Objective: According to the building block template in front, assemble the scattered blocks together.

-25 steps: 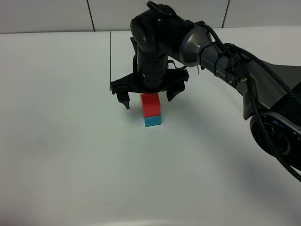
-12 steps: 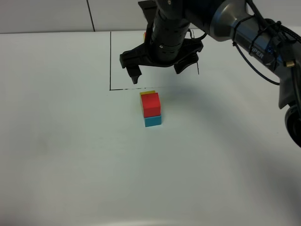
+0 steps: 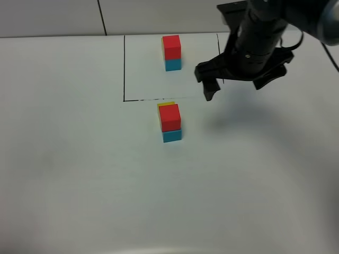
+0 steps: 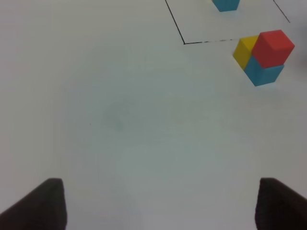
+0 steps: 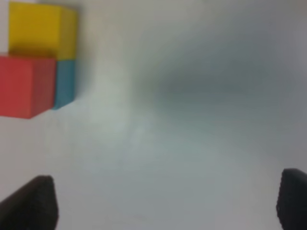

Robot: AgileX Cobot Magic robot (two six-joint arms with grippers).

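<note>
The assembled stack stands just in front of the outlined square: a red block (image 3: 170,116) on a blue block (image 3: 171,136), with a yellow block (image 3: 165,104) behind. The template stack (image 3: 171,52), red on blue, stands at the back of the square. My right gripper (image 3: 234,89) is open and empty, raised above the table to the right of the assembled stack. The right wrist view shows the yellow (image 5: 41,28), red (image 5: 24,86) and blue (image 5: 64,84) blocks off to one side. My left gripper (image 4: 163,206) is open and empty, far from the stack (image 4: 266,55).
A black outlined square (image 3: 124,69) marks the template area at the back of the white table (image 3: 79,174). The right arm (image 3: 259,37) hangs over the square's right edge and casts a shadow on the table.
My right gripper has risen off the assembled stack and moved right, still open, leaving the red block on top. The template stack is uncovered now.
</note>
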